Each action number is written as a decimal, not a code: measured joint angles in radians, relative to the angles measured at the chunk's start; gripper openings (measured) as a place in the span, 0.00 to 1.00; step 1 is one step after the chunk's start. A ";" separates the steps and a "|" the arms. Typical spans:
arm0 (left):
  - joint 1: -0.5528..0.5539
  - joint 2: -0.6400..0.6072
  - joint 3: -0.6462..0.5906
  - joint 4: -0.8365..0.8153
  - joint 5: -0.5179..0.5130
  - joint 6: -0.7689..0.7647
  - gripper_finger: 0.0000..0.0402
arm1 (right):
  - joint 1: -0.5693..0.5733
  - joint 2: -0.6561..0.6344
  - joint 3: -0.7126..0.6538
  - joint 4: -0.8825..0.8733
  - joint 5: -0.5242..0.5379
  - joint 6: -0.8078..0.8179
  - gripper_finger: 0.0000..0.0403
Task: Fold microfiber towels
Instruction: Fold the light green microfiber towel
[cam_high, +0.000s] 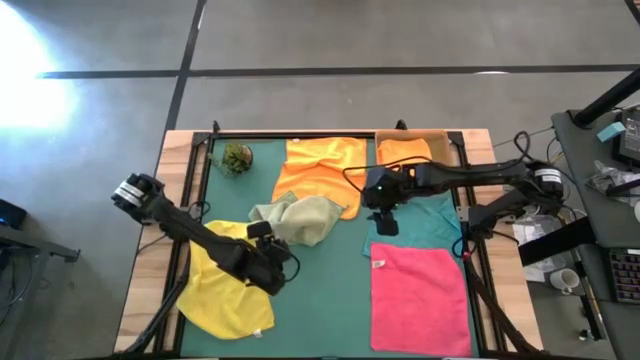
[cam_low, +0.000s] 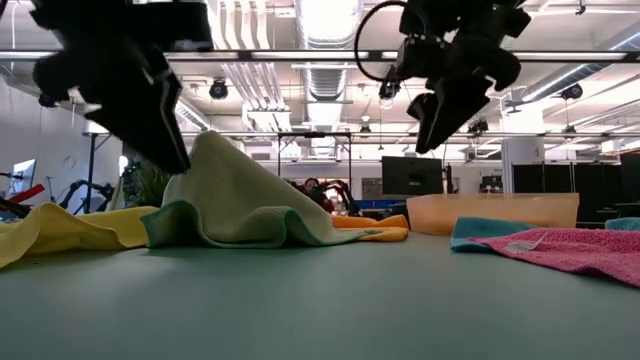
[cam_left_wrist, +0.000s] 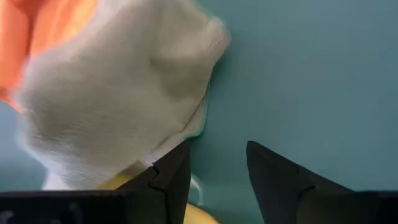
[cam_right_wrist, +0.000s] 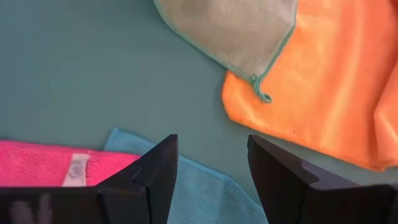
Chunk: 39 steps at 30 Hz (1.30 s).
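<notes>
Hovering spread over the teal towel (cam_high: 425, 222) beside the pink towel (cam_high: 420, 298), the right hand (cam_high: 385, 222) stays parted; the left hand (cam_high: 272, 268), apparently empty, moves parted and must soon close by the grey-green towel.

dark jointed arms, looping black cables
</notes>
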 joint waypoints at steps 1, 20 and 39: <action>0.000 0.012 0.000 -0.004 0.001 -0.019 0.35 | 0.000 0.009 0.000 0.000 0.000 -0.004 0.45; 0.053 0.104 -0.011 -0.083 -0.020 -0.179 0.35 | -0.001 0.083 0.001 0.030 0.000 -0.063 0.45; 0.124 0.120 -0.035 -0.074 0.020 -0.232 0.35 | -0.001 0.084 0.001 0.045 0.001 -0.063 0.45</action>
